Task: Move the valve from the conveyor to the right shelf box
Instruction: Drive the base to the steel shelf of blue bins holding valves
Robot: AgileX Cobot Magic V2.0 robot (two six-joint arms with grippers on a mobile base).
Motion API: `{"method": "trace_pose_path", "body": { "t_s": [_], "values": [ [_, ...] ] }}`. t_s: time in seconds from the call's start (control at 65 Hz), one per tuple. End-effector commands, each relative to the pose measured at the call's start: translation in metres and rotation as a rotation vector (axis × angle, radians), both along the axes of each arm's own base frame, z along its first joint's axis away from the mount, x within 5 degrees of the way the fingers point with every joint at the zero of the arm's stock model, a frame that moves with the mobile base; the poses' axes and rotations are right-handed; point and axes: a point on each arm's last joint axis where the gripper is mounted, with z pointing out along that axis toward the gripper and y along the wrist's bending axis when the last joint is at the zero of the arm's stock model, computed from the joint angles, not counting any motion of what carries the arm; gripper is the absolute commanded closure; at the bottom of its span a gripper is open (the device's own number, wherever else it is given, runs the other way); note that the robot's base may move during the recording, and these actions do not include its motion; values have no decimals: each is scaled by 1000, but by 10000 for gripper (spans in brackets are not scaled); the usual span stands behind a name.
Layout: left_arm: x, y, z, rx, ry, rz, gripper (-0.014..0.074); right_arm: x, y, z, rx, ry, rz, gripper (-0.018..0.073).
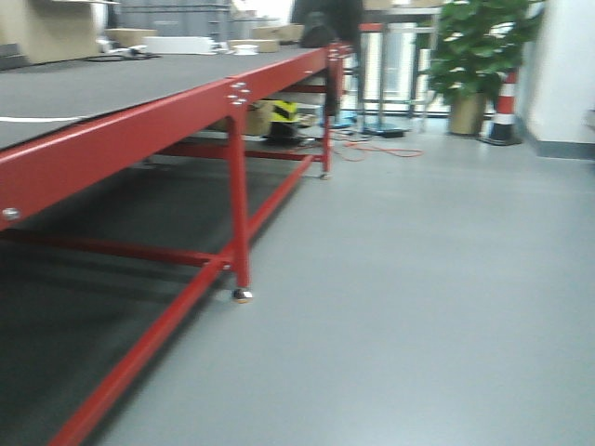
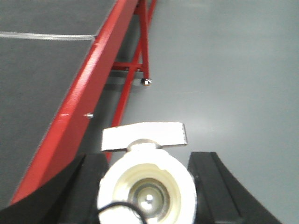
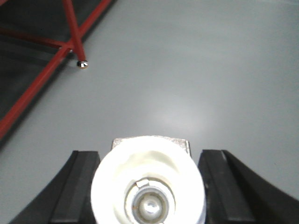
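Observation:
A white plastic valve (image 2: 145, 173) with a flat white handle (image 2: 144, 135) sits between the black fingers (image 2: 84, 186) of my left gripper (image 2: 148, 191), which is shut on it. It hangs just off the conveyor's red rail (image 2: 88, 88), beside the dark grey belt (image 2: 42, 70). My right gripper (image 3: 148, 189) is shut on a second white valve (image 3: 147, 163) above bare grey floor. In the front view the conveyor (image 1: 102, 88) runs along the left on a red frame (image 1: 237, 177). Neither gripper shows in that view. The right shelf box is out of view.
A red conveyor leg with a metal foot (image 1: 242, 295) stands on the grey floor. A yellow-black object (image 1: 284, 116) lies under the far end, next to an orange cable (image 1: 376, 149). A potted plant (image 1: 479, 46) and a traffic cone (image 1: 505, 107) stand at the back right.

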Motion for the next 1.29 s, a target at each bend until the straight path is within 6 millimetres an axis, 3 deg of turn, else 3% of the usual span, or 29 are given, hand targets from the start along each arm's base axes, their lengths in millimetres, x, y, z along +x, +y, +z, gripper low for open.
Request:
{"method": "trace_pose_path", "body": {
  "t_s": [0.0,1.278],
  "values": [
    [-2,-1,10,-13,-73,-1,707,-2,-1,13,-1,-98,-7,712],
    [-2,-1,10,-13,-73,-1,707,-3,-1,13,-1,-101,-7,712]
  ]
}}
